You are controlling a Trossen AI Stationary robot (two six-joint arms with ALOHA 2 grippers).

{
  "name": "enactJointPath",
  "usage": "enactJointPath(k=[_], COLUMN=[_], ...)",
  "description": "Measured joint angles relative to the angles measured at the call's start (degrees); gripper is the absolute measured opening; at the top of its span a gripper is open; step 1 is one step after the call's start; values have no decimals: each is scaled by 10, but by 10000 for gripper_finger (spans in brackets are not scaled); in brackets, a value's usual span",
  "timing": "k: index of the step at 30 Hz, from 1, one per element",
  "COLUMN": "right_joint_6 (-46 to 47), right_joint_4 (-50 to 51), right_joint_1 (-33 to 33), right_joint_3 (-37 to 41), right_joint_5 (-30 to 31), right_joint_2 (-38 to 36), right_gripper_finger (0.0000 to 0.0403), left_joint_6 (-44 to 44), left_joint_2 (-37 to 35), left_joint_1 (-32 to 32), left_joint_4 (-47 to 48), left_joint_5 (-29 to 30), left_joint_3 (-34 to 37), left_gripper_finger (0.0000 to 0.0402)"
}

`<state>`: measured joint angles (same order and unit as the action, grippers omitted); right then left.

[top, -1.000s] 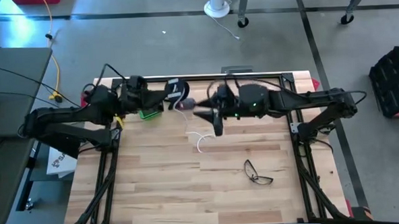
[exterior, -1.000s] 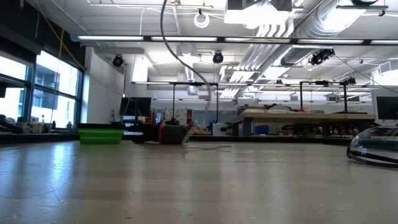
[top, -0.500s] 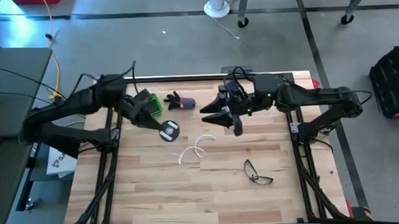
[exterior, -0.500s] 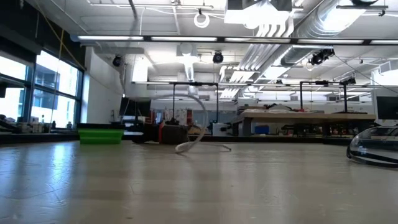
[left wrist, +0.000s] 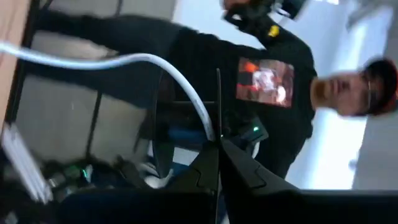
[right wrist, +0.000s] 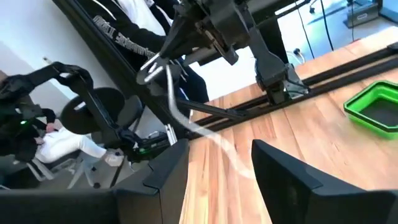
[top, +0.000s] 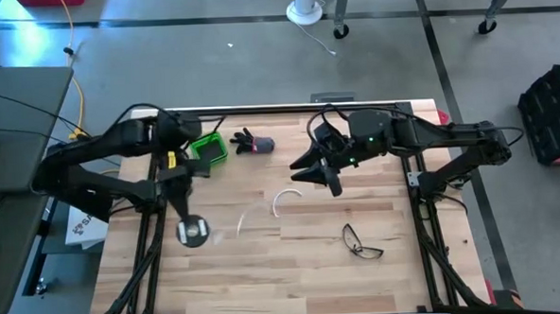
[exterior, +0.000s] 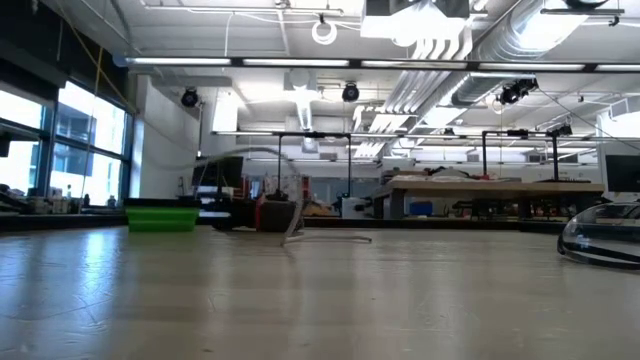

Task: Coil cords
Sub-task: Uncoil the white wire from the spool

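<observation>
High view is showing your left gripper [top: 190, 221] pinching the black reel [top: 192, 231] as white cord [top: 280, 200] is trailing; right gripper [top: 311, 175] is hovering wide, so keep tension steady.

On my overhead feed I see a wooden table [top: 294, 270] with a small green tray [top: 208, 149] near its far edge. Just beside the tray lies a dark glove [top: 251, 142]. A pair of glasses [top: 362, 242] sits well apart from them, toward the near right. A yellow cable [top: 76, 85] runs over the floor past the far left corner. A person in a black printed shirt [left wrist: 267, 81] stands beside the table.
</observation>
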<state>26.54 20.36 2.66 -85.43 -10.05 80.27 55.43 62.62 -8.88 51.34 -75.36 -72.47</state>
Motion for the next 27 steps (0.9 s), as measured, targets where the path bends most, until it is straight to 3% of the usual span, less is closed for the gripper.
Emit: enactJointPath(k=[6, 10, 13, 15, 17, 22, 24, 27], right_joint_6=[5, 4, -1, -13, -21, -39, -46, -57], right_joint_4=[-15, -39, -60, -71, -76, -56, -36, 1], right_joint_1=[0, 1, 1, 1, 0, -2, -4, -10], right_joint_3=[0, 0, 0, 0, 0, 0, 0, 0], right_joint_5=[-1, -5, -6, -6, -6, -5, -4, 3], right_joint_2=[-1, -1, -1, -1, -1, -13, -21, -30], right_gripper_finger=[171, 171, 171, 171, 171, 171, 171, 171], left_joint_6=[51, 88, 65, 12, -60, -257, -283, -272], left_joint_2=[19, 36, 40, 32, 14, -57, -86, -127], left_joint_1=[20, 23, 18, 5, -10, -43, -45, -45], left_joint_4=[-343, -607, -732, -730, -667, -352, -277, -266], left_joint_5=[26, 101, 160, 188, 235, 417, 482, 533], left_joint_3=[0, 0, 0, 0, 4, 24, 43, 89], left_gripper_finger=[0, 0, 0, 0, 0, 0, 0, 0])
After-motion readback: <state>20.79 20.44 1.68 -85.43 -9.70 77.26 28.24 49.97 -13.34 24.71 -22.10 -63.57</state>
